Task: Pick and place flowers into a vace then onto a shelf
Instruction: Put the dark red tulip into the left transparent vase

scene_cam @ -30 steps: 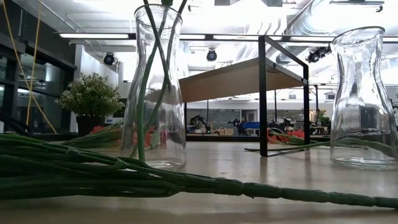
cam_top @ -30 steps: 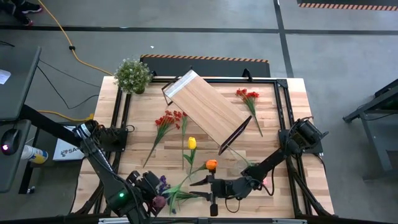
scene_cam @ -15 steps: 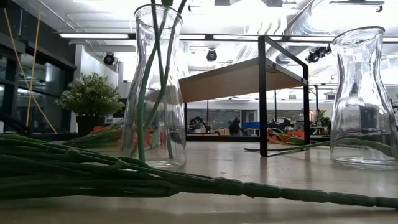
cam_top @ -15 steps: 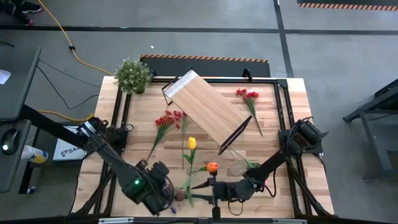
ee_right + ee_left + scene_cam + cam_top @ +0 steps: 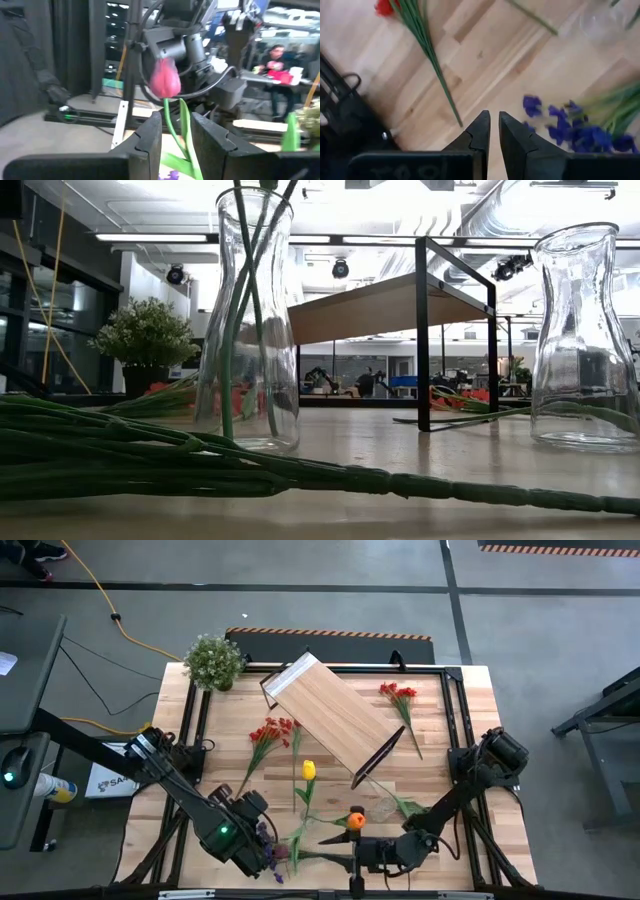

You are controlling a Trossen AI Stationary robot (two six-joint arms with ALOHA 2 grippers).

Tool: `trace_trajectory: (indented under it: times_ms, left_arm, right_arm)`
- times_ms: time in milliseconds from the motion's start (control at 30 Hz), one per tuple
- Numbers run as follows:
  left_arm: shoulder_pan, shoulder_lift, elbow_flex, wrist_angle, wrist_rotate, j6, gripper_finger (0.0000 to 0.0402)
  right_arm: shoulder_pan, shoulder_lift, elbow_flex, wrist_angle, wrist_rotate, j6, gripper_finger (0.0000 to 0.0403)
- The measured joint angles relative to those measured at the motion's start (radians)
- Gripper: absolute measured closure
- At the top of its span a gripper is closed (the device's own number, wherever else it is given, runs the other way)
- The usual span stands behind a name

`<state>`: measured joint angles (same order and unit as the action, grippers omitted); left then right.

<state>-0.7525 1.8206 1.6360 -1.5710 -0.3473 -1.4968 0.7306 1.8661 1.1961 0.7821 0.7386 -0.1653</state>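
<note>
Pink tulip [image 5: 165, 80] stands clamped by its stem in the right end effector [image 5: 176, 131], high over the worktop's [image 5: 440, 755] near edge beside the glass vase [image 5: 247, 320] already holding stems. Left end effector [image 5: 493, 131] hovers part open and empty above the purple spray [image 5: 580, 132]. Step in hand looks like loading the vase; next calls for steering the stem into its narrow mouth, shelf [image 5: 335, 715] afterwards.

I see a bushy green potted plant [image 5: 213, 661] at the table's far left corner, on the butcher-block tabletop [image 5: 440, 755]. On the floor to the left, a yellow cable [image 5: 105, 602] runs past a grey desk [image 5: 25, 670] carrying a computer mouse [image 5: 12, 767]. Beyond the table, my right wrist view catches a person [image 5: 274, 57] seated far off in the room
</note>
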Motion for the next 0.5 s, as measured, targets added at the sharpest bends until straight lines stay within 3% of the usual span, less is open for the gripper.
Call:
trace_trajectory:
  times_ms: [500]
  left_arm:
    - [0.026,0.0,-0.049,0.0,0.022,0.008,0.0328]
  right_arm:
    - [0.016,-0.007,0.0,-0.022,0.041,-0.011,0.0309]
